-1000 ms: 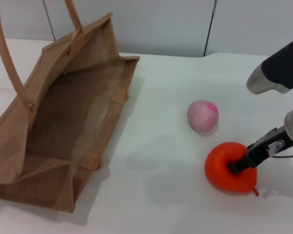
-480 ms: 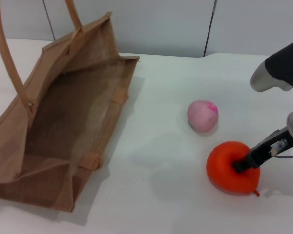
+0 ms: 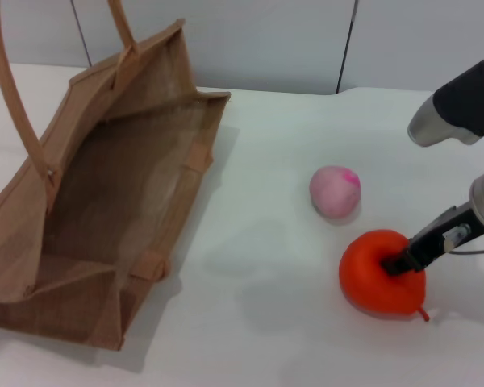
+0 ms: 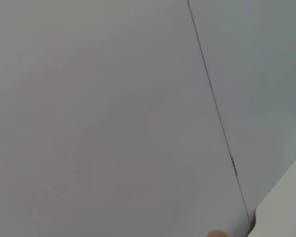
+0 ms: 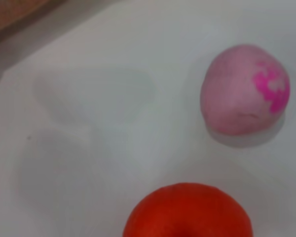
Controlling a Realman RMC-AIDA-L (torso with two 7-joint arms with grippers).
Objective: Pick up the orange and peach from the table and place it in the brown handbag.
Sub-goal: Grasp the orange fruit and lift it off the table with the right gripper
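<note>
The table point(image 3: 290, 322) is a plain white surface carrying everything. At its left lies the brown handbag point(image 3: 105, 210), tipped so that its open mouth faces the fruit, handles rising behind. Well apart from it, to the right, sits the orange point(image 3: 381, 272), and just beyond that, nearer the wall, the peach point(image 3: 335, 191), the two close but not touching. The right gripper point(image 3: 399, 263) reaches in from the right edge with a dark finger pressed into the orange's top; the fingers are still closing on the fruit, though only one shows, and the right wrist view shows none at all. The orange seems to sit on the table or barely above it. The left gripper is out of sight; its wrist camera faces a blank wall.

The step in hand looks like lifting the orange. To do it well, rise straight up before swinging left, pass clear of the peach, and clear the bag's near rim before letting go.
</note>
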